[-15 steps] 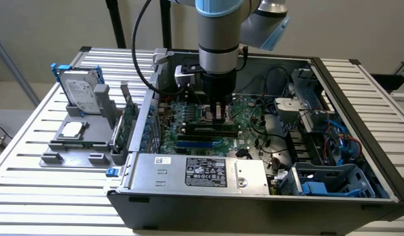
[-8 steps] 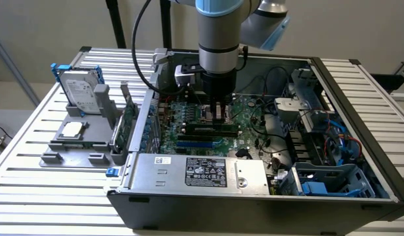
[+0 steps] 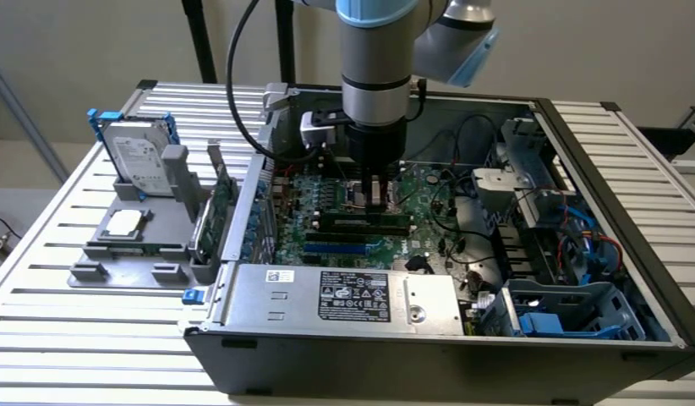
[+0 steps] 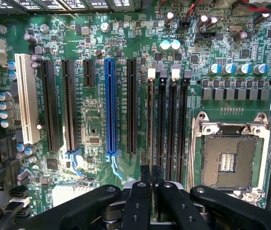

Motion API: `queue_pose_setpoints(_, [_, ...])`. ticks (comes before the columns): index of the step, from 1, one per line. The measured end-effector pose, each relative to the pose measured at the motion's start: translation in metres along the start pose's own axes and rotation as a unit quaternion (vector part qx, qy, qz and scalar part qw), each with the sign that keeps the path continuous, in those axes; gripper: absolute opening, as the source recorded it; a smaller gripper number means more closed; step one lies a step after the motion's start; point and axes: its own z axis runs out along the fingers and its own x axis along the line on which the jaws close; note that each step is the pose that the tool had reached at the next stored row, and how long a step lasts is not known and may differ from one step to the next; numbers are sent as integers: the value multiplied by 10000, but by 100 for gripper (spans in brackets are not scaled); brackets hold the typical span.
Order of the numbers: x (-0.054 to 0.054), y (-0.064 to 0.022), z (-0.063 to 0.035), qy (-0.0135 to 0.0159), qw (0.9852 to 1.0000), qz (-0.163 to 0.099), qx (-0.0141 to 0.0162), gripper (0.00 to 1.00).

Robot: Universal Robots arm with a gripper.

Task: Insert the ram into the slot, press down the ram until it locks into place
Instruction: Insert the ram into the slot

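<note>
The claw [image 4: 150,176] stood closed on the ram [image 4: 150,122], which sat edge-on in the slot [image 4: 150,143] beside the metal processor socket [image 4: 229,160] — its chips were hidden from the wrist view. The computer case [image 3: 438,355] rested on a slatted table [image 3: 54,313] — the arm's upper part was cut off.

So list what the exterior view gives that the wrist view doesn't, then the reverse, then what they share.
Exterior view alone: the hard drive on the grey fixture, the slatted table, and the labelled power supply.
Wrist view alone: the white slot.
Shared: the motherboard, with the gripper low over its black memory slots.
</note>
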Motion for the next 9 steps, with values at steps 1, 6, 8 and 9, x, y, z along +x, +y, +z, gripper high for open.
queue_pose_setpoints(1, [0, 1, 1, 2, 10000, 0, 0, 13])
queue_pose_setpoints(6, [-1, 4, 14, 3, 10000, -3, 1, 13])
queue_pose_setpoints(8, [-1, 4, 18, 3, 10000, -5, 0, 13])
queue_pose_setpoints(9, [-1, 4, 20, 4, 10000, -6, 0, 13])
